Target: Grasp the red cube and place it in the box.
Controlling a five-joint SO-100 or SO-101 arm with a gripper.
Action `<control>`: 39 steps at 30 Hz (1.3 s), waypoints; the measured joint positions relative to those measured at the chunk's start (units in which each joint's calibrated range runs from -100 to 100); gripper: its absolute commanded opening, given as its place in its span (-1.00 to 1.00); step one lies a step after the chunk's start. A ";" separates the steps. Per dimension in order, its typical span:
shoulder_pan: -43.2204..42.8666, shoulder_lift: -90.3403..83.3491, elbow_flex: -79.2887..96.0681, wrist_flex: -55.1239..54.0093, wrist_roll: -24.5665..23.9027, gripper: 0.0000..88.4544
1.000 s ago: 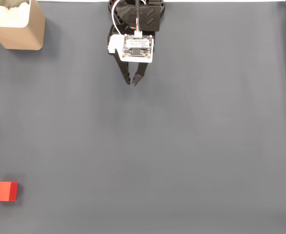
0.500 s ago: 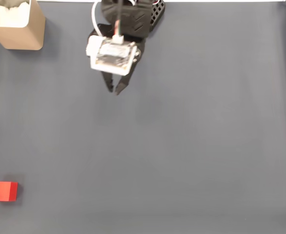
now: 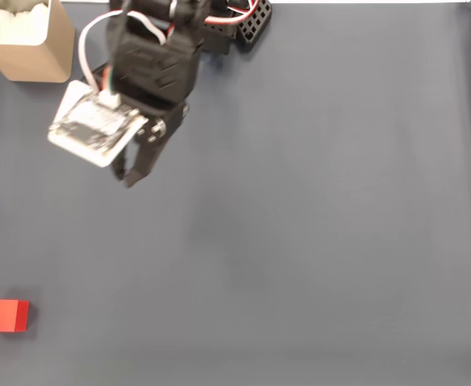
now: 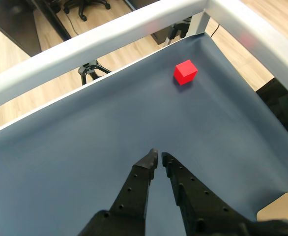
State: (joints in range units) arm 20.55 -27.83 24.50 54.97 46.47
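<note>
Red cube (image 3: 6, 315): 1; box (image 3: 28, 40): 1; end effector (image 4: 158, 159) nearly closed, empty.

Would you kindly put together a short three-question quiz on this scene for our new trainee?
1. True or false: the red cube already lies inside the box.
2. Multiple choice: in the fixed view, where does the red cube sit? A) top right corner B) bottom left corner C) centre of the mat
3. Short answer: is the tool holding anything, and how do its jaws stand?

Key
1. False: the cube rests on the grey mat, far from the box.
2. B.
3. Nothing; the jaws are nearly together and empty, with the tool over bare mat between box and cube.
</note>
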 measured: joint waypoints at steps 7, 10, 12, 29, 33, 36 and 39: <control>3.12 11.03 -11.84 0.00 -0.05 -1.00; 4.01 16.24 -17.90 0.00 -0.20 -0.96; 4.15 17.46 -19.53 0.00 -0.24 -0.95; 7.86 44.29 -47.74 -1.27 0.54 -0.71; 9.20 47.94 -50.09 -2.86 0.63 -0.59; 10.24 50.11 -51.27 -4.61 0.63 -0.50; 11.13 52.11 -52.44 -6.21 0.63 -0.44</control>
State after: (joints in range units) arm 31.68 24.27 -27.94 48.77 47.11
